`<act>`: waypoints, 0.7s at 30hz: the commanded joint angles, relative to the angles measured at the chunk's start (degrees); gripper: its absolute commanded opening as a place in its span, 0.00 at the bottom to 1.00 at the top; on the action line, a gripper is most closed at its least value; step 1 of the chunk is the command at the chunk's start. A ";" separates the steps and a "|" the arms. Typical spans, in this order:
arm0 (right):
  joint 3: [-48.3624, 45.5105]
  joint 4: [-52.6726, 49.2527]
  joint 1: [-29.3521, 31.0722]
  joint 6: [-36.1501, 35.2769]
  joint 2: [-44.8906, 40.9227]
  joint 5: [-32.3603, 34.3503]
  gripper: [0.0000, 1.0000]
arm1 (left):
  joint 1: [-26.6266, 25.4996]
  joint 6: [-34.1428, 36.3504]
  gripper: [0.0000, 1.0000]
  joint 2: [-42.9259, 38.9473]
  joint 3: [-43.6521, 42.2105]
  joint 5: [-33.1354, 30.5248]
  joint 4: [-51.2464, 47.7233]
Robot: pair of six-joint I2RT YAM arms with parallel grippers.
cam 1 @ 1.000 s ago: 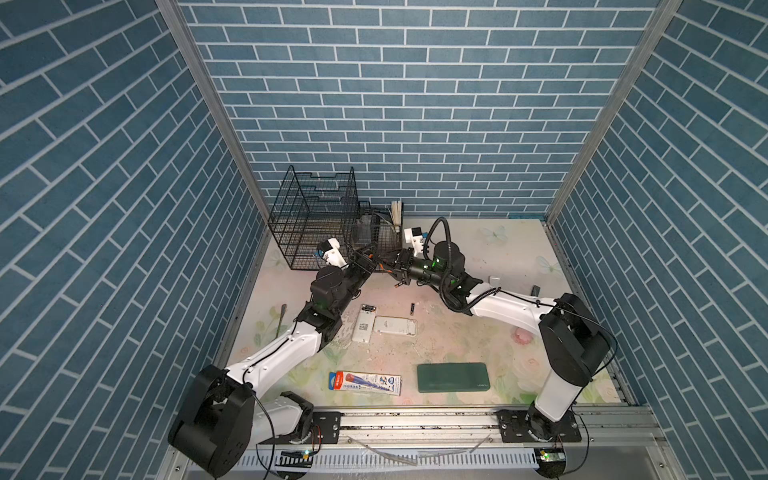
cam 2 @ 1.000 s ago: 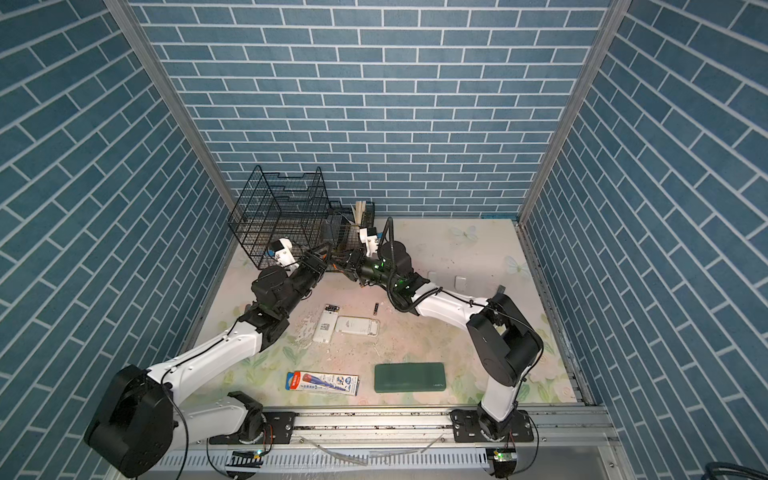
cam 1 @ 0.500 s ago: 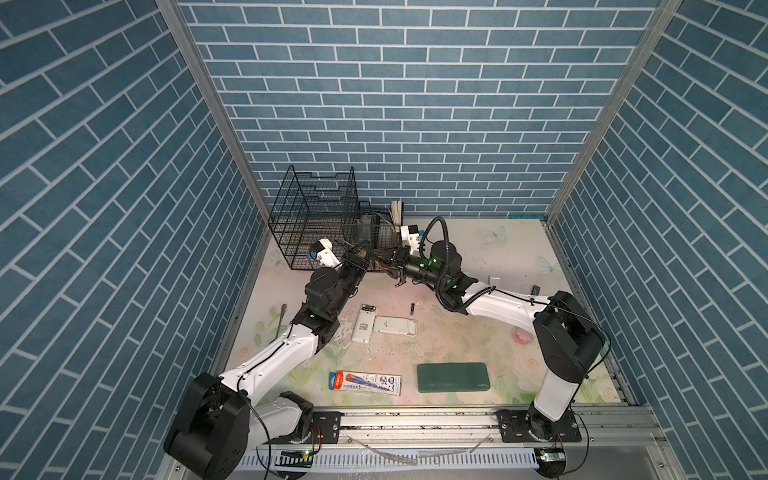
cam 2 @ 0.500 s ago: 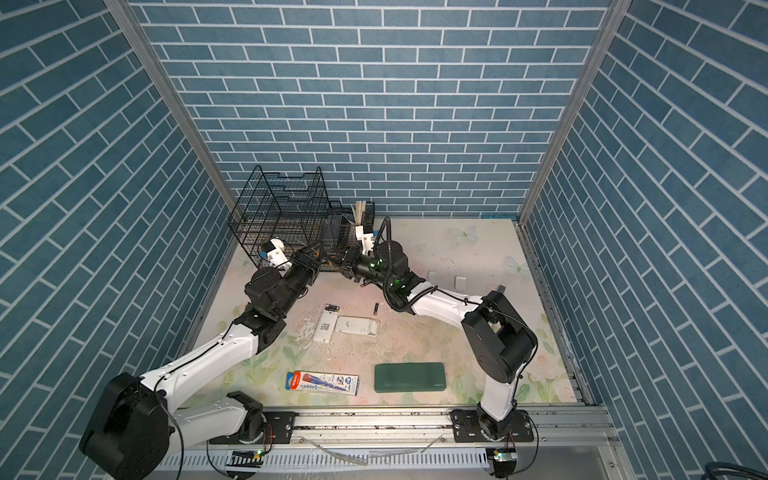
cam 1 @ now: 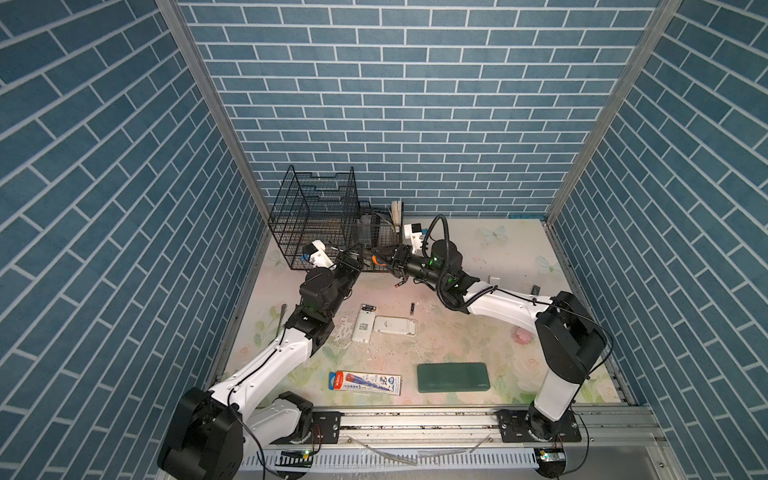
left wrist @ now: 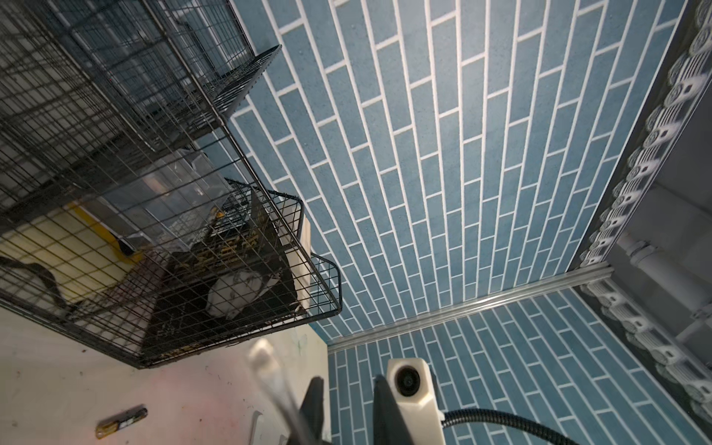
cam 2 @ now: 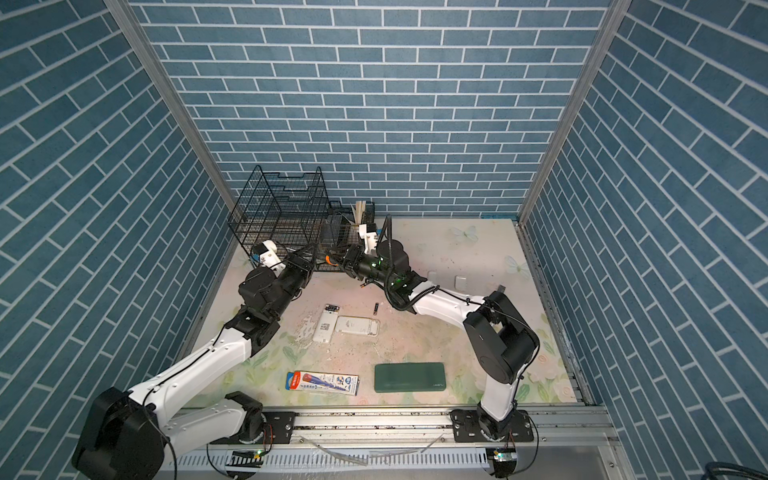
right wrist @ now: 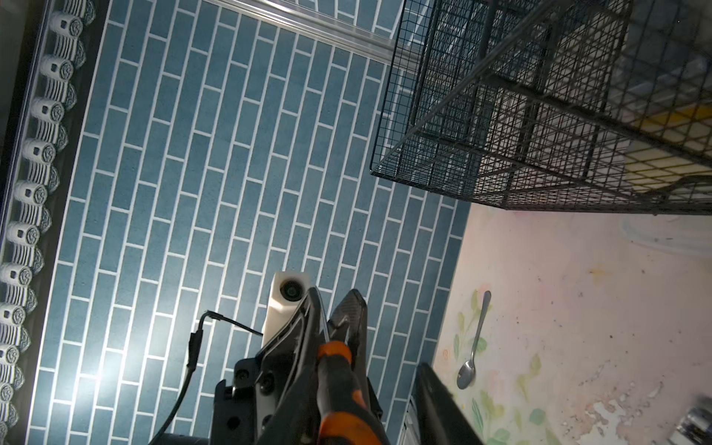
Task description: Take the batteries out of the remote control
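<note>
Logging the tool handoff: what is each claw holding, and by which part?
Left claw grips the screwdriver by its shaft. Right claw is around the handle; its grip is unclear.

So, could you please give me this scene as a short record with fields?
screwdriver: off the table, between both grippers
left gripper: shut on the screwdriver's shaft
right gripper: at the orange handle, grip unclear
remote control: flat on the table, battery compartment open
cover: lying beside the remote control
battery: loose on the table, near the cover
</note>
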 commanded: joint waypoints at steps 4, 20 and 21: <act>-2.26 -0.10 -0.31 -2.24 -2.62 -1.20 0.32 | 1.27 0.53 0.00 -1.28 -0.95 0.64 -1.98; -2.61 -30.83 -1.02 -40.54 -17.48 -3.51 0.54 | 6.68 -8.23 0.00 -5.27 3.87 10.26 -23.95; -2.64 -30.89 -0.89 -41.52 -17.32 -3.59 0.54 | 6.72 -8.95 0.00 -5.66 3.93 10.38 -24.96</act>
